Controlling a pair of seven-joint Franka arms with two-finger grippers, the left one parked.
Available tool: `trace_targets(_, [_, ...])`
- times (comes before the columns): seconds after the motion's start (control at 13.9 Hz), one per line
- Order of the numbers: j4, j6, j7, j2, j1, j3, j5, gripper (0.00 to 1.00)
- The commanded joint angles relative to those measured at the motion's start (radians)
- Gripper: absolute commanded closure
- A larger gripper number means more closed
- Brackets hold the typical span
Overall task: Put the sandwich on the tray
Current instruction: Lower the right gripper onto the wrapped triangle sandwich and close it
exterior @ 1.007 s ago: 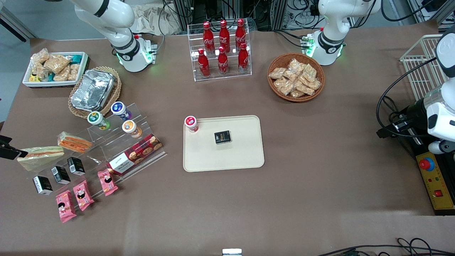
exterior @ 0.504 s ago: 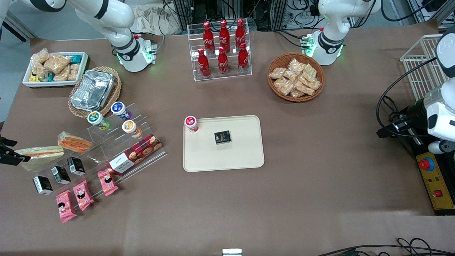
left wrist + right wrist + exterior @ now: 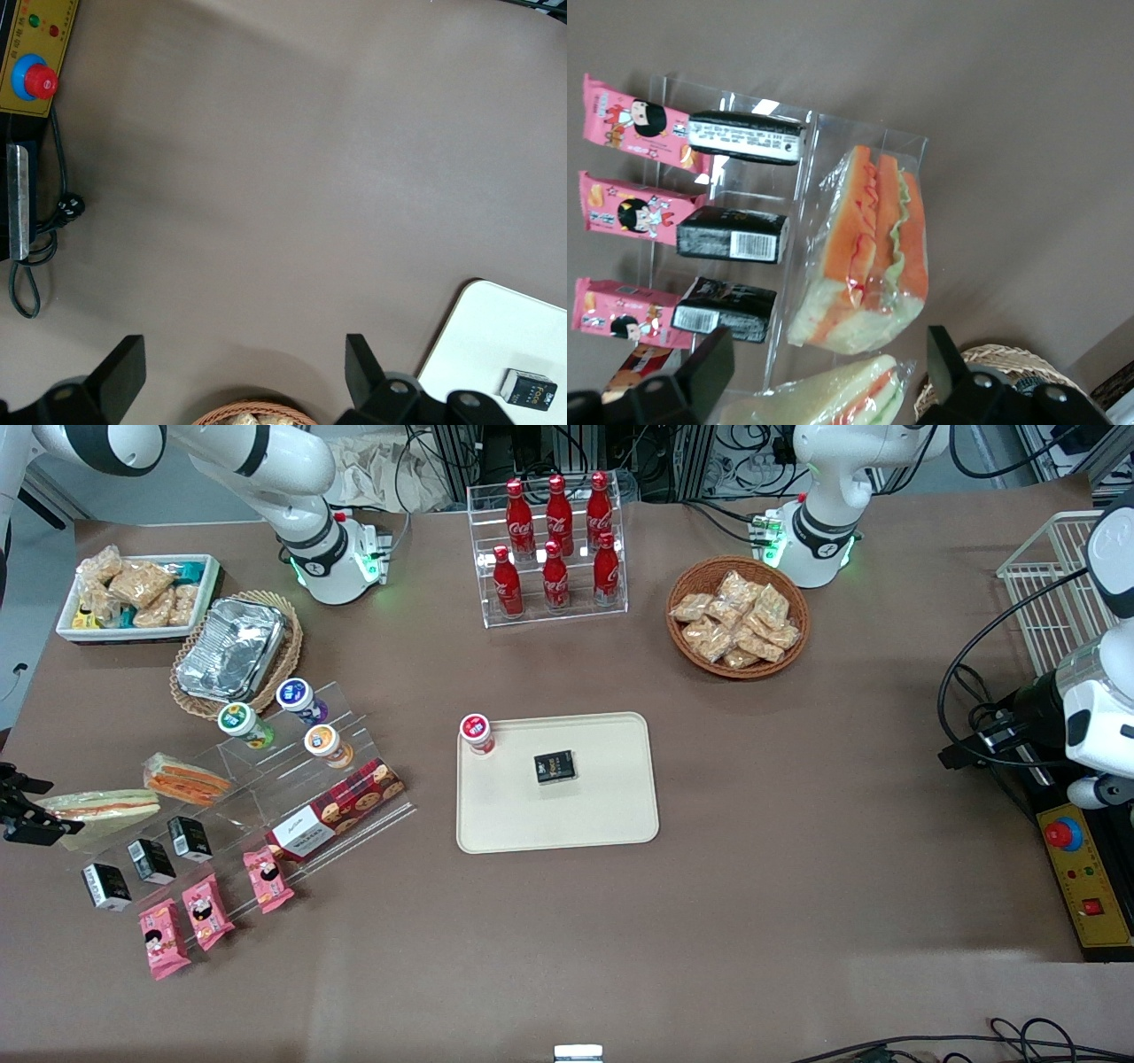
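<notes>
hand (image 3: pixel 27 821): your fingers sit spread, holding nothing, at the sandwich's outer end, set to straddle it.
sandwich (image 3: pixel 97 807): lying on the clear rack beside the shorter orange one.
tray (image 3: pixel 611 815): mid-desk, bare space for drop.

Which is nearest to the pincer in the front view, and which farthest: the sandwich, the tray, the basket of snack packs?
From the pincer, at the working arm's end of the table:
1. The sandwich, right beside it on the clear stand.
2. The tray, mid-table.
3. The basket of snack packs, toward the parked arm's end.
</notes>
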Motion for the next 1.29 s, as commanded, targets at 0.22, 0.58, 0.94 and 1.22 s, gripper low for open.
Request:
trace_targets(0.22, [-0.002, 0.036, 0.017, 0.02, -0.016, 0.007, -0.014, 0.07])
trace_targets(0.58, [-0.004, 0.036, 0.012, 0.021, -0.031, 0.008, -0.005, 0.43])
trace_targets(0.94, [-0.002, 0.041, -0.003, 0.021, -0.031, 0.008, -0.005, 0.86])
trace_targets(1.22, [0.018, 0.038, -0.06, 0.011, -0.054, 0.014, 0.032, 0.98])
